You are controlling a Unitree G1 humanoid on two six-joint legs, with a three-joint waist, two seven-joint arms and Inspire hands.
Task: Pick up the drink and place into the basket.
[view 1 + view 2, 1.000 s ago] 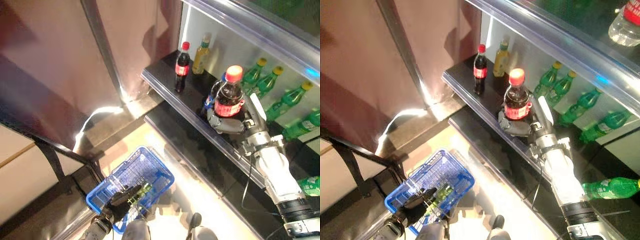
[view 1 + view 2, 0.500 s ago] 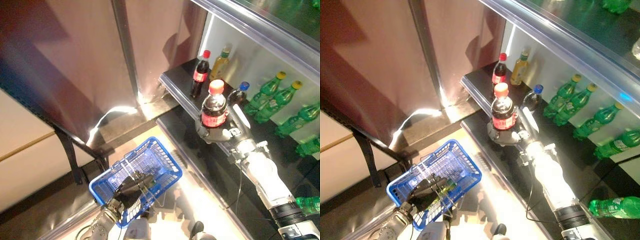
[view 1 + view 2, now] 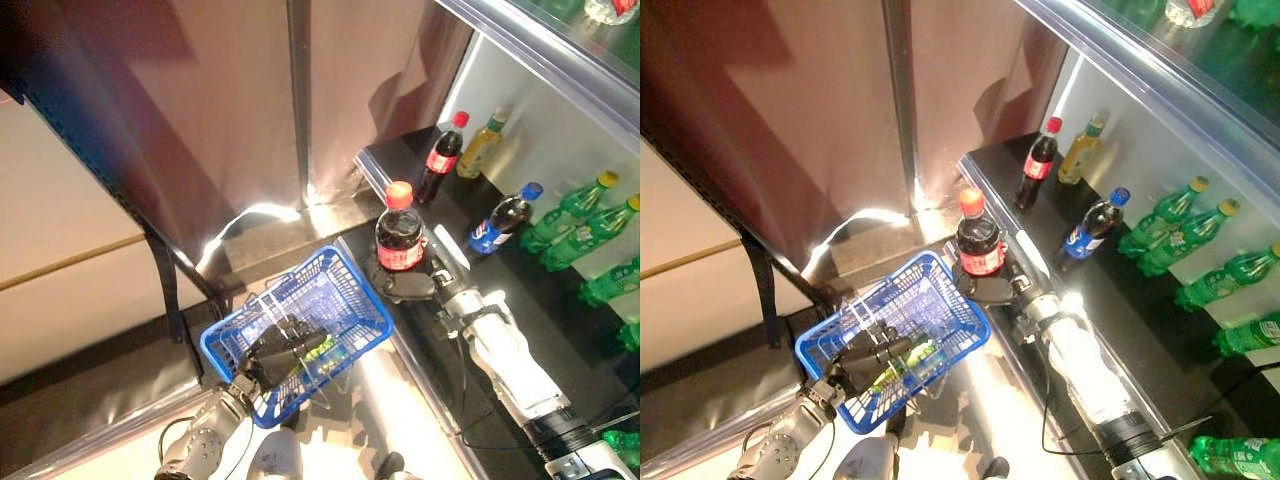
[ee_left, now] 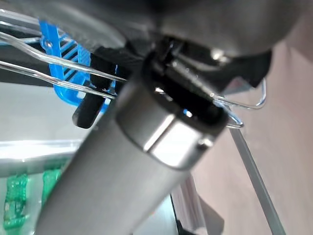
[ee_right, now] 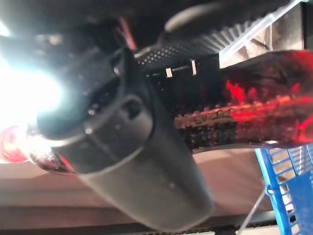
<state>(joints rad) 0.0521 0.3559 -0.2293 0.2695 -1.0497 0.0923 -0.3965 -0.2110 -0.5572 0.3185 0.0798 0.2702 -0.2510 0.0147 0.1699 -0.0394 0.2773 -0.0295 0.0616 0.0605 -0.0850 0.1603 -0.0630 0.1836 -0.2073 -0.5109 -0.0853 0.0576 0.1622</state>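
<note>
Left eye view — cola bottle (image 3: 400, 237) upright, cap up, right hand (image 3: 408, 284) fingers wrapped around it.

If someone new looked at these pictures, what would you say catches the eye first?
First the dark cola bottle with its red cap, held upright in the right hand beside the blue basket. The left hand holds that basket by its wire handle. Behind, green bottles lie on the dark shelf.

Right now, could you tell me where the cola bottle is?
In the left eye view, the cola bottle stands upright in the right hand, just right of the blue basket.
</note>
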